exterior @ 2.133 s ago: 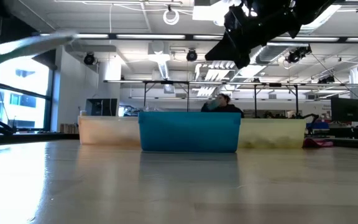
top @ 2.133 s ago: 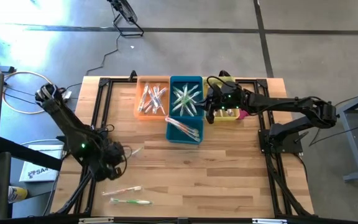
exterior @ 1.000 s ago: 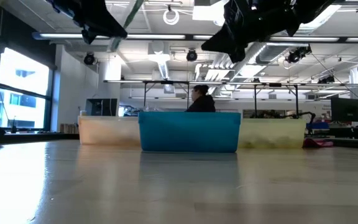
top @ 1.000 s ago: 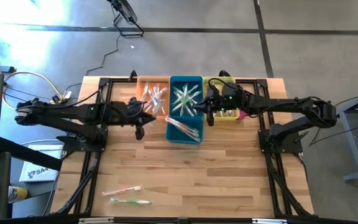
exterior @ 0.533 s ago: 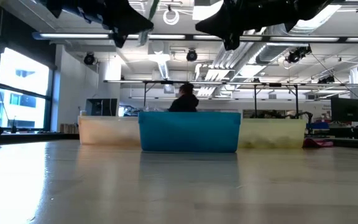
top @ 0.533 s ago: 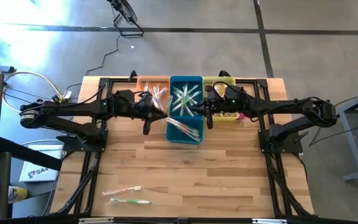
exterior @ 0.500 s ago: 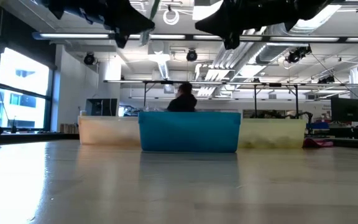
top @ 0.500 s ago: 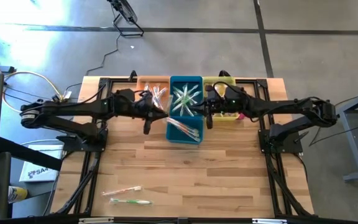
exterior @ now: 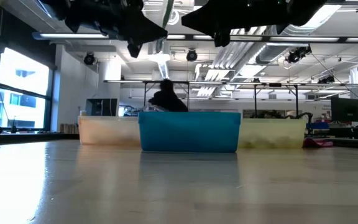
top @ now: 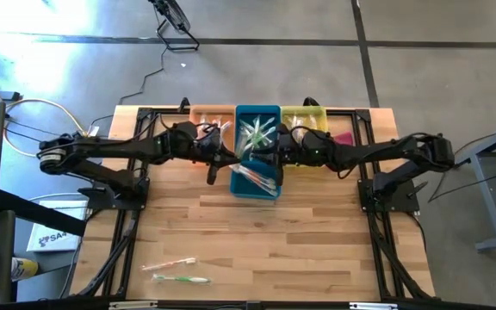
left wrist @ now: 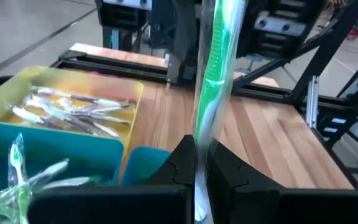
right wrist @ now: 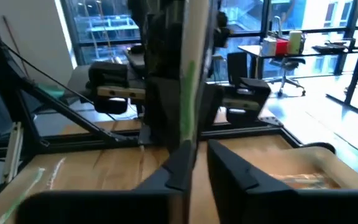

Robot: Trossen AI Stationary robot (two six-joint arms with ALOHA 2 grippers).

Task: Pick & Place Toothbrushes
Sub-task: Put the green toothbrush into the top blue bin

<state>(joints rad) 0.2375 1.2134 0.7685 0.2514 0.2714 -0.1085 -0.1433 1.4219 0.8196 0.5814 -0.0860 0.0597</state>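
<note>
The counter (top: 257,241) was pale wood planks edged by a black metal frame. At its upper middle in the high view stood three plastic bins side by side: an orange bin (top: 203,116), a taller blue bin (top: 257,188) and a yellow bin (top: 304,113). The blue bin held a loose heap of toothbrushes (top: 257,138) in shiny clear wrappers, mostly green and white; the orange and yellow bins each held a few more wrapped brushes.

The left tool (top: 213,166) hung at the blue bin's left edge, its dark fingers (left wrist: 182,163) closed narrowly on a green-handled toothbrush (left wrist: 217,56) in a glossy wrapper, standing upright between them. The right tool (top: 273,159) hung over the blue bin's right half; its fingers (right wrist: 178,163) were slightly open around the same wrapped toothbrush (right wrist: 190,68), pale with a green streak.

Two more wrapped brushes (top: 175,269) lay flat at the lower left of the counter, well apart from both tools. In the low view a person (exterior: 166,98) showed behind the bins.
</note>
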